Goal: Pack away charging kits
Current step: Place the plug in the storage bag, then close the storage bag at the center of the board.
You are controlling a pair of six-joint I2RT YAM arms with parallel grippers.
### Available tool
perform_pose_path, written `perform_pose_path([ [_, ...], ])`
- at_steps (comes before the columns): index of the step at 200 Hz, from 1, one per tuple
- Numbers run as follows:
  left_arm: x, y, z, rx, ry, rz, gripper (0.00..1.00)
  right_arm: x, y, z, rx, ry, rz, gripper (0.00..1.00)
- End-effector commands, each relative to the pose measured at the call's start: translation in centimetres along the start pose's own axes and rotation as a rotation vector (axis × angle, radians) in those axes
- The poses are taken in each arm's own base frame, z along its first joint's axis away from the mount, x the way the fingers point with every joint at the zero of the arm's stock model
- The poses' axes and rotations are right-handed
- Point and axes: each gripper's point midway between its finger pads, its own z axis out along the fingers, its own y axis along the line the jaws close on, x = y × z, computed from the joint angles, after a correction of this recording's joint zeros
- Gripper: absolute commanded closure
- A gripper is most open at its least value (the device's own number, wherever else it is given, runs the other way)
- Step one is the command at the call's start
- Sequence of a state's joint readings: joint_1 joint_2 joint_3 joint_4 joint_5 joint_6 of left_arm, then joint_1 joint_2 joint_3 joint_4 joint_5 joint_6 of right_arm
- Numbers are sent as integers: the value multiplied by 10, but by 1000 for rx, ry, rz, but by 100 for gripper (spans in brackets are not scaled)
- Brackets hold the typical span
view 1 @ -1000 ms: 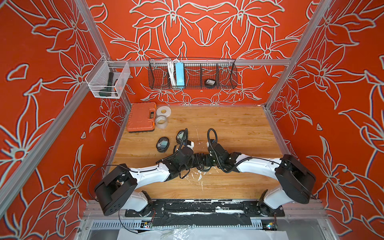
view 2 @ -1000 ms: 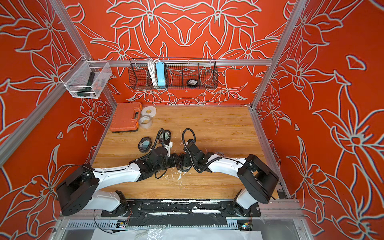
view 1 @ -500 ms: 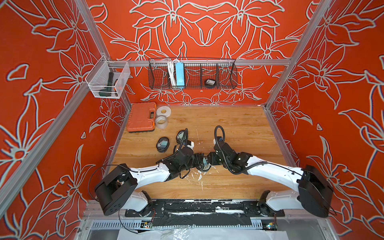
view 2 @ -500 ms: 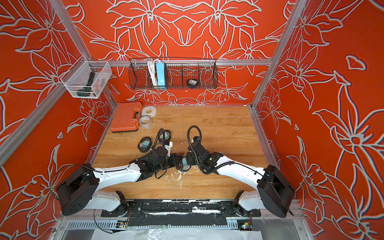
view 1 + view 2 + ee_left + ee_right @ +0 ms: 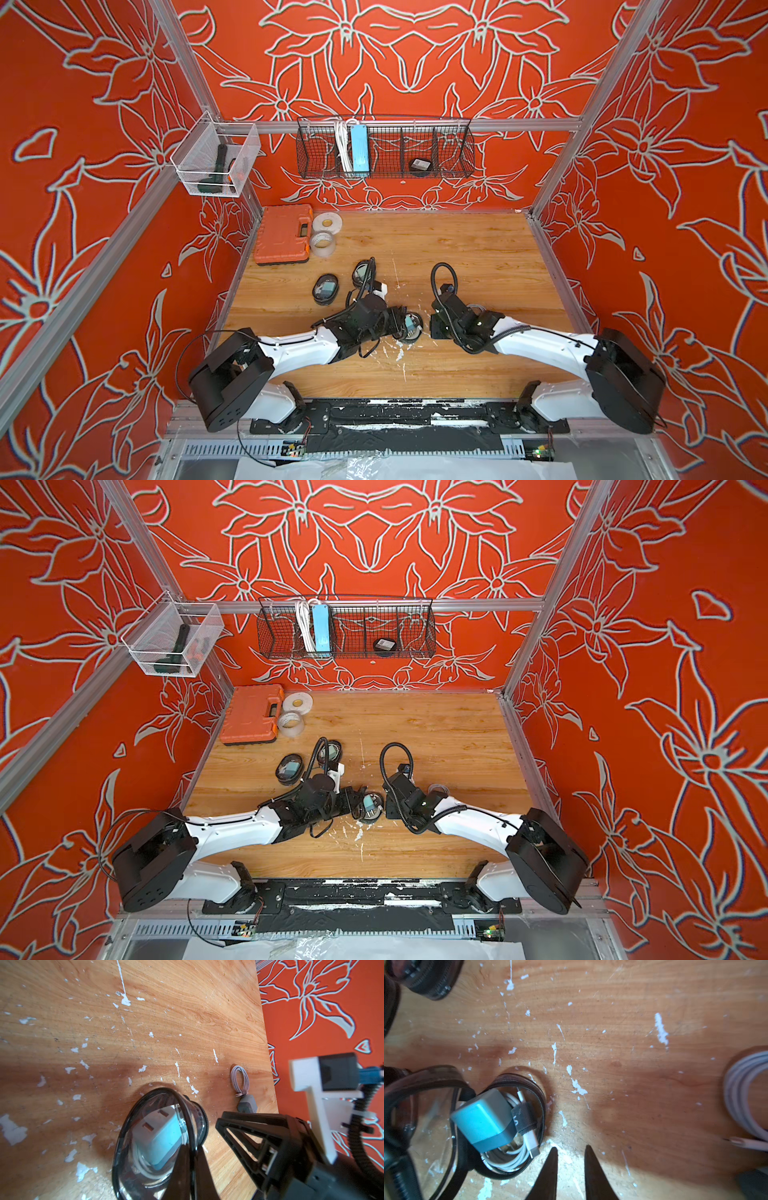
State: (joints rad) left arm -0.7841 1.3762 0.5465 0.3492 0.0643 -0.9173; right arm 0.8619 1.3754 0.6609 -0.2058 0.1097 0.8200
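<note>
Inside open case point(image 5: 542, 1108), teal adapter point(image 5: 483, 1122), white cable point(image 5: 508, 1160)

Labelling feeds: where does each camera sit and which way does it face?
Top views: high above the base, facing down over the table to the back wall; both arms show.
Left wrist: on the left arm, facing along the left fingers shut on the open case's lid; right fingers show too.
Right wrist: on the right arm, facing the table; right fingers show, slightly apart.
Both wrist views share the open case and loose cable.
</note>
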Motion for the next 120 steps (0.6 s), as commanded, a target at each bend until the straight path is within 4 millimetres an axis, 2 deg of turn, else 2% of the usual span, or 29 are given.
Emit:
perform_pose_path([
  [1,-4,0,-3,5,-21,-4,100,-1,12,6,-45,13,6,78],
  [120,-4,-1,-2,8,-18,-6,100,0,32,23,-95,54,3,82],
])
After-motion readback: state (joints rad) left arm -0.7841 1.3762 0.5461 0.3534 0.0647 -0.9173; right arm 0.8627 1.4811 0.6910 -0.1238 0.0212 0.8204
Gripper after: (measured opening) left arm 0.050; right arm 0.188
